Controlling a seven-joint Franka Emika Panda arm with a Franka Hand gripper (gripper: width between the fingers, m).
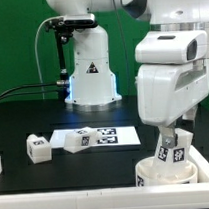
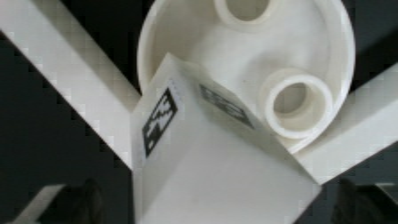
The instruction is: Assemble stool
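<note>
- Arm (image 1: 176, 73): the largest item in my exterior view. Its white housing fills the upper right of the frame and reaches down toward the lower right. Its base (image 1: 90, 68) stands at upper centre, at the back of the table.
- Table (image 1: 23, 117): a black surface across the whole lower half of the frame.
- Marker board (image 1: 106, 136): lies flat at the centre of the frame, well behind the front edge of the table.
- Seat (image 1: 149, 176): the round white disc rests on the table in the lower right corner of the frame, directly under the wrist. In the wrist view the seat (image 2: 187, 40) shows two round sockets facing the camera.
- Gripper (image 1: 172, 138): released, its jaws spread wide but not fully. In the wrist view the gripper (image 2: 222, 135) straddles one leg, with the fingers (image 2: 54, 60) on either side of it. I cannot tell whether they touch it.
- Upright leg (image 1: 175, 153): stands on the seat between the fingers with its square tags facing me. In the wrist view this upright leg (image 2: 187, 165) shows two tagged faces.
- Loose leg (image 1: 37, 148): lies on the table at the lower left of the frame, well apart from the seat.
- Second loose leg (image 1: 75, 140): lies at the marker board's end on the exterior view's left. I cannot tell whether it rests on the board or just beside it.
</note>
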